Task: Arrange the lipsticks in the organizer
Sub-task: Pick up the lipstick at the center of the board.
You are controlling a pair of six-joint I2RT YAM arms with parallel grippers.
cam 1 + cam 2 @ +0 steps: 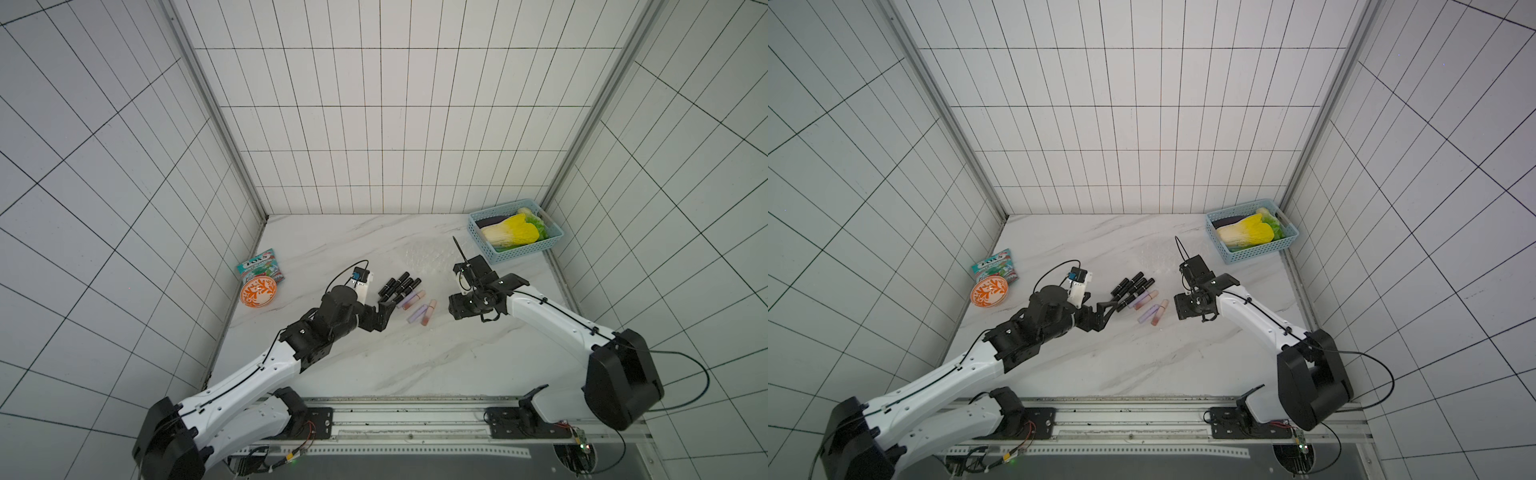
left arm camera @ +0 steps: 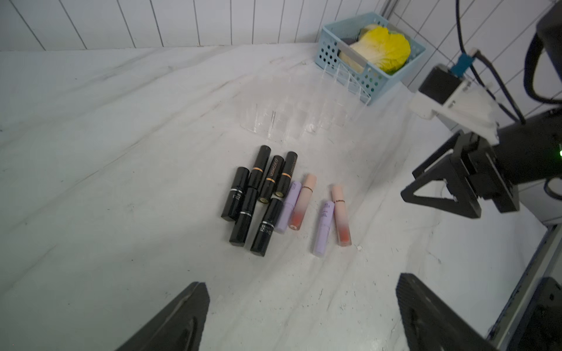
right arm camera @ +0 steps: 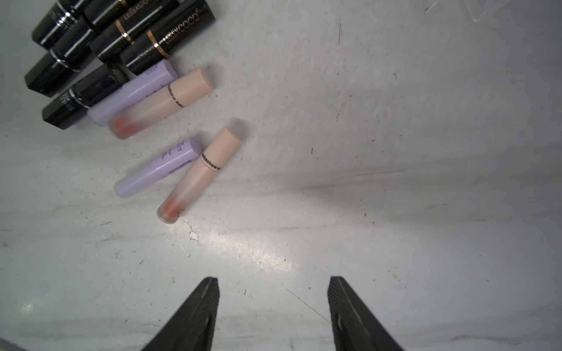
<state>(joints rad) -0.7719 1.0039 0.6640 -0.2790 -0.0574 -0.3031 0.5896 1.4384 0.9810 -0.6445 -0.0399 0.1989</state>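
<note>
Several lipsticks lie flat in one cluster on the marble table: glossy black tubes, then two lavender tubes and two pinkish gloss tubes. The clear organizer stands just behind them, with nothing in its slots. My left gripper hovers at the near left of the cluster, open wide and holding nothing. To the right of the pink tubes my right gripper points down at bare table, its jaws apart with nothing between them.
A light-blue perforated basket with a toy cabbage sits in the back right corner, right behind the organizer. An orange patterned bowl and a snack packet lie by the left wall. Tiled walls close three sides.
</note>
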